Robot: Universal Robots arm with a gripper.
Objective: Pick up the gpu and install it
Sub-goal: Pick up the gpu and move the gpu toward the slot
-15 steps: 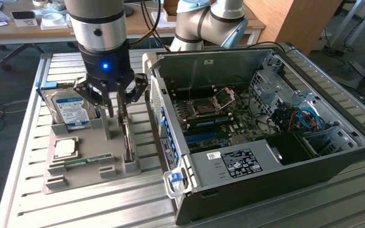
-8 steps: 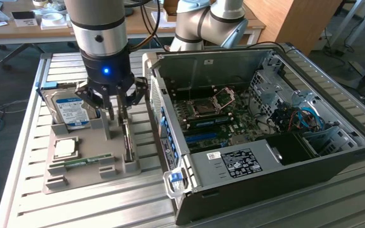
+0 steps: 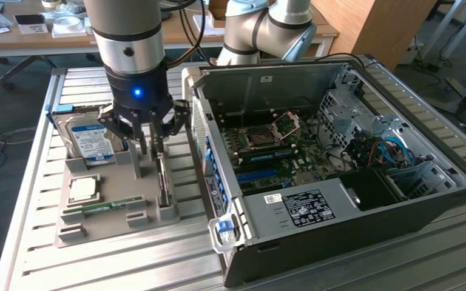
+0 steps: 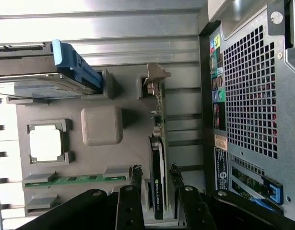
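The gpu (image 3: pixel 162 182) stood on its long edge in a slot of the grey tray (image 3: pixel 111 227). It was on the side of the tray nearest the open case (image 3: pixel 338 200), which lay toward the exterior view's right. The gripper (image 3: pixel 153 159) hung straight over it with its jaws apart, one finger on each side of the card. The card's long axis ran between the fingers, parallel to the side wall of the case, so the fingers faced its two flat sides across its thickness.

In the wrist view the gpu (image 4: pixel 157 158) appeared edge-on from above, and a strip of tray (image 4: pixel 133 105) showed between each fingertip (image 4: pixel 136 168) and the card. The gripper (image 4: pixel 155 168) looked as though it was straddling the card and not clamped on it. The fingers sat at the end of the card away from the silver bracket (image 4: pixel 157 76). This view also gave the perforated rear panel of the case (image 4: pixel 253 96).

The exterior view gave height: the fingers reached down around the card's upper edge, well above the tray floor. It also looked into the case, where the motherboard (image 3: pixel 273 151) lay exposed. The hard drive (image 3: pixel 91 139), the cpu (image 3: pixel 83 188) and the memory stick (image 3: pixel 111 206) sat in their own tray places on the far side of the gripper from the case.
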